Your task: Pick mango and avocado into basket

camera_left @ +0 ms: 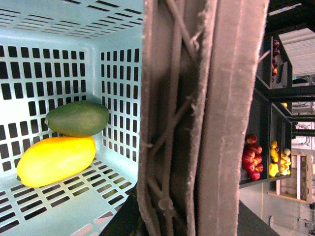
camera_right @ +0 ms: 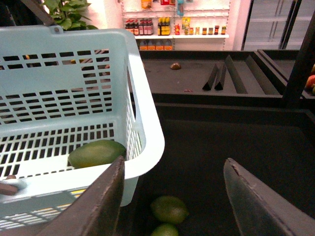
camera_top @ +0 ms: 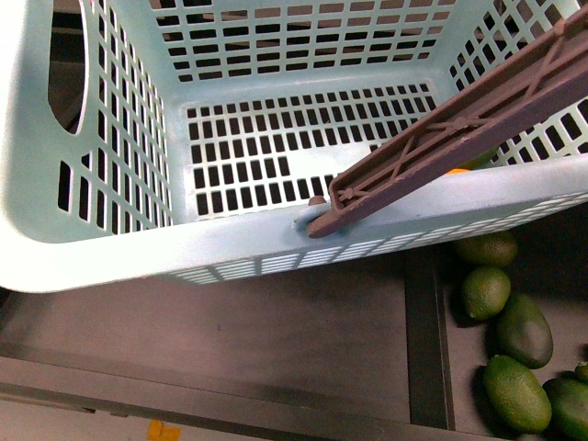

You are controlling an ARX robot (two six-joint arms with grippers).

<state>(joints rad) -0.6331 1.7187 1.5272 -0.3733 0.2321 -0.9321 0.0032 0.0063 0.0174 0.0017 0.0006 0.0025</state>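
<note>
The light teal basket (camera_top: 92, 248) fills the front view, hanging above a dark produce bin. Its brown ribbed handle (camera_top: 459, 119) crosses the upper right. In the left wrist view the handle (camera_left: 197, 98) runs through my left gripper (camera_left: 189, 219), which is shut on it. Inside the basket (camera_left: 49, 37) the orange-yellow mango (camera_left: 56, 160) lies on the slotted floor, and the dark green avocado (camera_left: 77, 118) rests against it by the wall. My right gripper (camera_right: 172, 196) is open and empty beside the basket's rim (camera_right: 147, 132). The avocado (camera_right: 96, 152) shows over that rim.
Several loose avocados (camera_top: 519, 331) lie in the dark bin at lower right, two of them (camera_right: 169, 209) under my right gripper. A dark divider (camera_top: 427, 340) separates the bins. Shelves with red fruit (camera_left: 253, 157) and yellow fruit (camera_left: 278, 160) stand further off.
</note>
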